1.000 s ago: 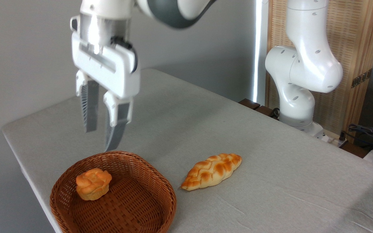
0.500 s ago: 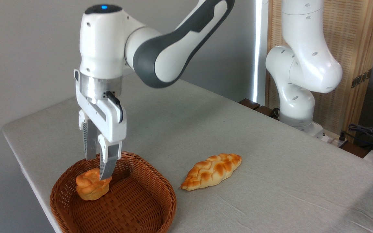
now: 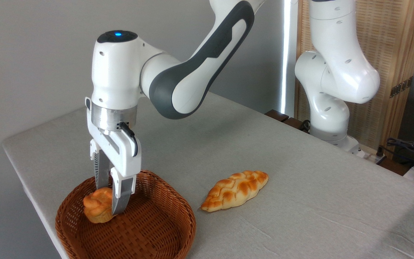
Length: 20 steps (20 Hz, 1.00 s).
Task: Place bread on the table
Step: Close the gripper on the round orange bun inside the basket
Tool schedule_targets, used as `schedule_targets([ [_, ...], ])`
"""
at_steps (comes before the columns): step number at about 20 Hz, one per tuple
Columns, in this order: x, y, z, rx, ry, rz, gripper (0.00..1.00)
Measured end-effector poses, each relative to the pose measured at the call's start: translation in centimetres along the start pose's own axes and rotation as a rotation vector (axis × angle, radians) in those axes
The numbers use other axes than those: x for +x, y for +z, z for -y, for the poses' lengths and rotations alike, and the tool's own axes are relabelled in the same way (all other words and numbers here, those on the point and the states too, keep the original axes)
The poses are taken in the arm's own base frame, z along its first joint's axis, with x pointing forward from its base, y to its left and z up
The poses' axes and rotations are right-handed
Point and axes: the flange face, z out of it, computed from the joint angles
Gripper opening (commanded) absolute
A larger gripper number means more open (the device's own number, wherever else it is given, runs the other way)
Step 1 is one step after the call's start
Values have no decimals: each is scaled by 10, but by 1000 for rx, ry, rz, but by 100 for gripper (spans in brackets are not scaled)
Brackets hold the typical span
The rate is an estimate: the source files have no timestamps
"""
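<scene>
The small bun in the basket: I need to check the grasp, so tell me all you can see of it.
The bun is small, round and orange-golden, with a lumpy knotted top and a paler, muffin-like base. It sits upright in the left part of the brown wicker basket, resting on its woven floor. The gripper has its fingers down around the bun's right side; one finger hides part of it. Whether the fingers press it cannot be told.

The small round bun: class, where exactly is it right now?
The bun sits inside the wicker basket at the lower left of the picture, on the basket's left side, with the claw straddling it; the braided loaf lies on the table to the right.
</scene>
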Motion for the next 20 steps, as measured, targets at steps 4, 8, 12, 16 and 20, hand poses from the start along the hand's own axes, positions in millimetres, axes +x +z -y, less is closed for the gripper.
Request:
schedule_targets([
  [4, 2, 3, 1, 15, 35, -15, 41],
  [8, 1, 3, 3, 17, 102, -15, 38],
  [12, 1, 3, 3, 17, 118, -15, 38],
  [16, 0, 3, 4, 18, 128, -15, 31],
  [20, 0, 3, 4, 18, 128, -15, 30],
])
